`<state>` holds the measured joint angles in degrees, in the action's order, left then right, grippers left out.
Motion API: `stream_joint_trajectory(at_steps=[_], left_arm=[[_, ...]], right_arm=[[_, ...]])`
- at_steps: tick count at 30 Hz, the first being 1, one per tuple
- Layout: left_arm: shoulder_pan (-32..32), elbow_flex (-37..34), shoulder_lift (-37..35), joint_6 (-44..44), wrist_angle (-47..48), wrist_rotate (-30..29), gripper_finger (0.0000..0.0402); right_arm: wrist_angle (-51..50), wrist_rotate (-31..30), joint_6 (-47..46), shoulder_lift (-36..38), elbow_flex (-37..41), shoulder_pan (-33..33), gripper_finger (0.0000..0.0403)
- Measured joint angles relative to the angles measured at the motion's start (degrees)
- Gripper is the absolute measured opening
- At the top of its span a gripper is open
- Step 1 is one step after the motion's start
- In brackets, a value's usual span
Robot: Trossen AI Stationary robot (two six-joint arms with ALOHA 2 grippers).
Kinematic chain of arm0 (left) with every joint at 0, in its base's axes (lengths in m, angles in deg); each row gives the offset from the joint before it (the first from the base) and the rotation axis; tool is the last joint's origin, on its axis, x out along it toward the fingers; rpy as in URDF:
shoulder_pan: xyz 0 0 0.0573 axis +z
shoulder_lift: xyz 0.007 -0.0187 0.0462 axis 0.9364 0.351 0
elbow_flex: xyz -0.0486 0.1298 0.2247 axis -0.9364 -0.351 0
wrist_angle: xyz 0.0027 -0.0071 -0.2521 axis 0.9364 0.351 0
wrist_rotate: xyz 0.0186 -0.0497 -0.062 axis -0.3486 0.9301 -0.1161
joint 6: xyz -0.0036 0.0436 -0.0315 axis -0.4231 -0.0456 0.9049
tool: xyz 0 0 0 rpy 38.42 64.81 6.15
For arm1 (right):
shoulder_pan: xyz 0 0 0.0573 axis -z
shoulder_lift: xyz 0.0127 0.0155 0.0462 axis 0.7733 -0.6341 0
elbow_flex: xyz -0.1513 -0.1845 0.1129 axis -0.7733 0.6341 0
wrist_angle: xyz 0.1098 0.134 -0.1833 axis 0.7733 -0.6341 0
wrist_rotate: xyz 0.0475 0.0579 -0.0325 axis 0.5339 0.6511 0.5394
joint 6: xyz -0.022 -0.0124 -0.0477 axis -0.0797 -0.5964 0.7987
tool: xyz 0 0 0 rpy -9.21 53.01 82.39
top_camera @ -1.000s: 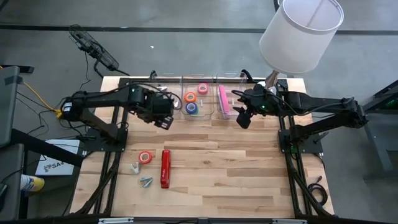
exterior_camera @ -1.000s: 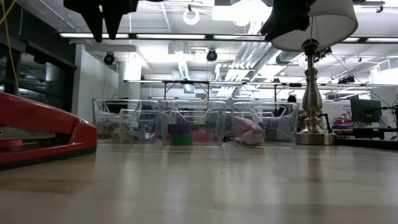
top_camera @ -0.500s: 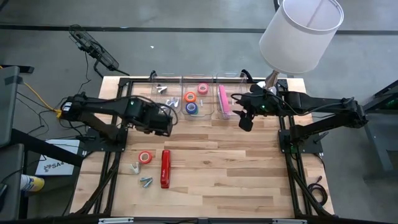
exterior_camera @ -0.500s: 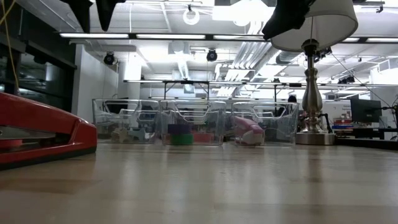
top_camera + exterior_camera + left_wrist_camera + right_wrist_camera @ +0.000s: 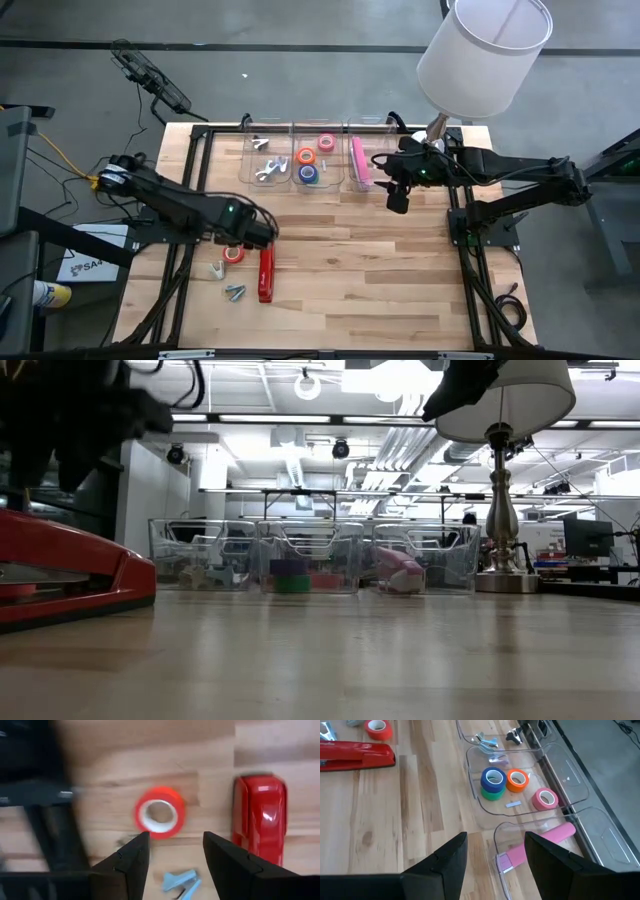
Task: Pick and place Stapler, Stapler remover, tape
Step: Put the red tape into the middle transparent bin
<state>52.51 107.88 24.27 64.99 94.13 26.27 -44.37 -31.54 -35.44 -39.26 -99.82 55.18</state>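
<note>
A red tape roll (image 5: 233, 253) lies flat on the table beside a red stapler (image 5: 266, 270); both also show in the left wrist view, the roll (image 5: 160, 813) and the stapler (image 5: 260, 817). A silvery and a light blue stapler remover (image 5: 217, 268) (image 5: 235, 292) lie near them. My left gripper (image 5: 264, 234) is open and empty above the roll and the stapler's far end; its fingers (image 5: 175, 850) touch nothing. My right gripper (image 5: 397, 200) is open and empty (image 5: 495, 850), above the table just near of the bin holding a pink stapler (image 5: 360, 160).
Three clear bins stand along the far edge: the left one (image 5: 248, 172) holds stapler removers, the middle one (image 5: 296, 180) several tape rolls, the right one (image 5: 350, 183) the pink stapler. A lamp with a white shade (image 5: 485, 55) stands at the far right. Bare wood lies right of the red stapler.
My left gripper has gone from over the bins toward the table's near edge and down, and now stands above the red tape roll and the red stapler.
</note>
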Motion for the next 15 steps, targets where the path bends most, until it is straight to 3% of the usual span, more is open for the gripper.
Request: stream_joint_trajectory(at_steps=[4, 9, 15], left_arm=[[-0.9, -8.8, 0.0, 1.4, -14.0, 3.0, 0.0179], [-1.6, -17.3, 0.0, 4.2, -24.9, 6.4, 0.0179], [-1.5, -20.4, 0.0, 4.6, -28.1, 7.9, 0.0179]], right_arm=[[0.0, 0.1, 0.4, 0.0, 0.0, 0.0, 0.0188], [-0.4, 1.8, 0.4, 0.0, 0.0, 0.0, 0.0188], [-1.4, 2.1, 0.4, 0.0, 0.0, 0.0, 0.0188]])
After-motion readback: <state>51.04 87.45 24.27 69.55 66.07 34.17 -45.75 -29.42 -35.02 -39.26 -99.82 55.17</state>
